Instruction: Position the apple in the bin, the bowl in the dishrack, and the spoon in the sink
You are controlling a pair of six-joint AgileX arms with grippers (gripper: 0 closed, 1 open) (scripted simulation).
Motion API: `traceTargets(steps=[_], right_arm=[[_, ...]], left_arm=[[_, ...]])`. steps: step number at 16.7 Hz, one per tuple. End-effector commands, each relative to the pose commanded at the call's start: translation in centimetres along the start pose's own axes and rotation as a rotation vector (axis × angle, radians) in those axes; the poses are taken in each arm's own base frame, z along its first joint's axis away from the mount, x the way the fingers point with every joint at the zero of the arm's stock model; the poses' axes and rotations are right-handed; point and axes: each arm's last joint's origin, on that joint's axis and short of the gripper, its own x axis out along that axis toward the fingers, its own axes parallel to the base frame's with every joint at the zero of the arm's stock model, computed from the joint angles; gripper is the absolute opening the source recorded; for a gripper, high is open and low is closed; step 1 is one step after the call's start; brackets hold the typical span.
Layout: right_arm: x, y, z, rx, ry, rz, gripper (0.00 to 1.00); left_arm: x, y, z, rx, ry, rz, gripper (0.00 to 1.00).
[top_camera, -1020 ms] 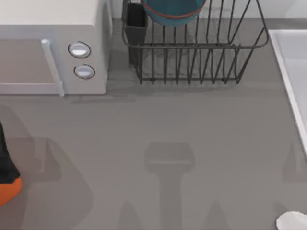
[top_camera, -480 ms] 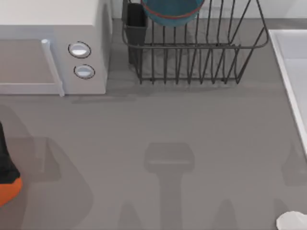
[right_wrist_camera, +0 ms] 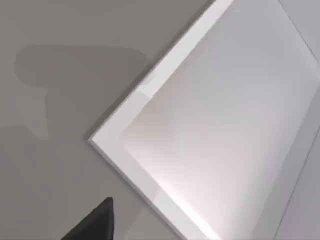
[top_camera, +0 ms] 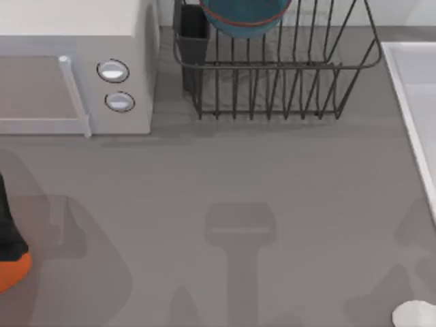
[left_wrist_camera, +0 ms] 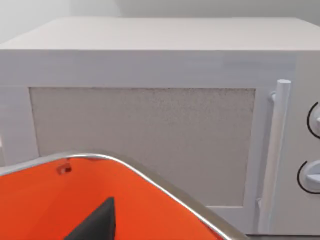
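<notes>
Pincer states cannot be told: left arm hangs over the bin [left_wrist_camera: 90,200], right over the sink [right_wrist_camera: 225,115].

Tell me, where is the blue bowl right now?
In the top view the bowl sits in the dishrack at the table's far edge, beside the rack's dark utensil cup.

My top camera looks straight down on the table [top_camera: 272,177]. My left wrist camera sits close, facing the microwave [left_wrist_camera: 150,100] front; my right wrist camera looks down onto the sink [right_wrist_camera: 210,115] corner
</notes>
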Motion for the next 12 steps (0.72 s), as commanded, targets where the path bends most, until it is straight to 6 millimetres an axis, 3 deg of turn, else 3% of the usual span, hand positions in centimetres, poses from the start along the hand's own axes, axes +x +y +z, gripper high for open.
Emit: traceTargets(steps=[5, 12], right_arm=[[2.1, -1.5, 1.3, -0.459, 0.189, 0.373, 1.00], [4.9, -3.4, 3.0, -0.895, 0.178, 0.793, 1.00]], left_arm=[[0.0, 0.0, 0.0, 0.000, 0.000, 0.000, 1.00], [0.0, 0.0, 0.0, 0.000, 0.000, 0.000, 1.00]])
